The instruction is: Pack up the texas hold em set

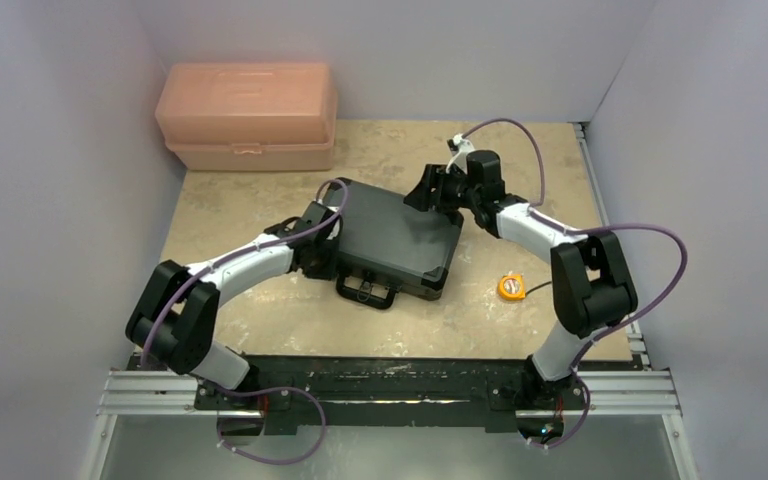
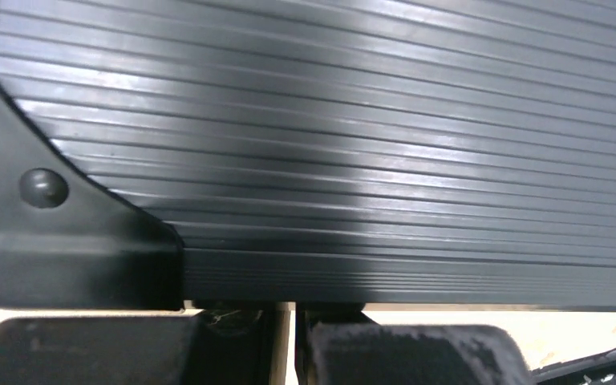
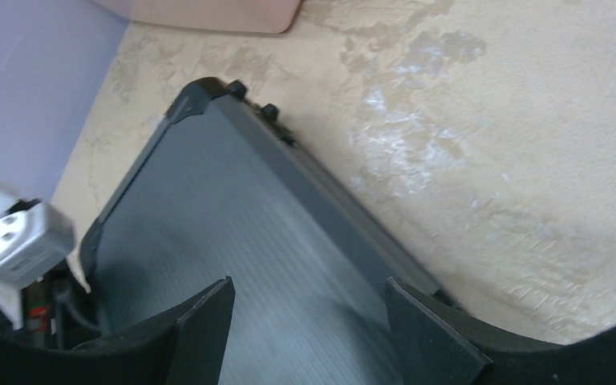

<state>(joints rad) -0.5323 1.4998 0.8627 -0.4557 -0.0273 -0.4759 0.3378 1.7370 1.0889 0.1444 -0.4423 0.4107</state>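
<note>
Case (image 1: 395, 235) lies closed, long axis slanting far-left to near-right, handle (image 1: 368, 292) facing the arm bases; left gripper (image 2: 293, 345) pressed nearly together, right gripper (image 3: 309, 293) spread.

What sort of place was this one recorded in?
Most likely a lab robot test cell rather than a home: plain white walls box in a small stone-patterned tabletop, and an aluminium rail runs along its near edge.
</note>
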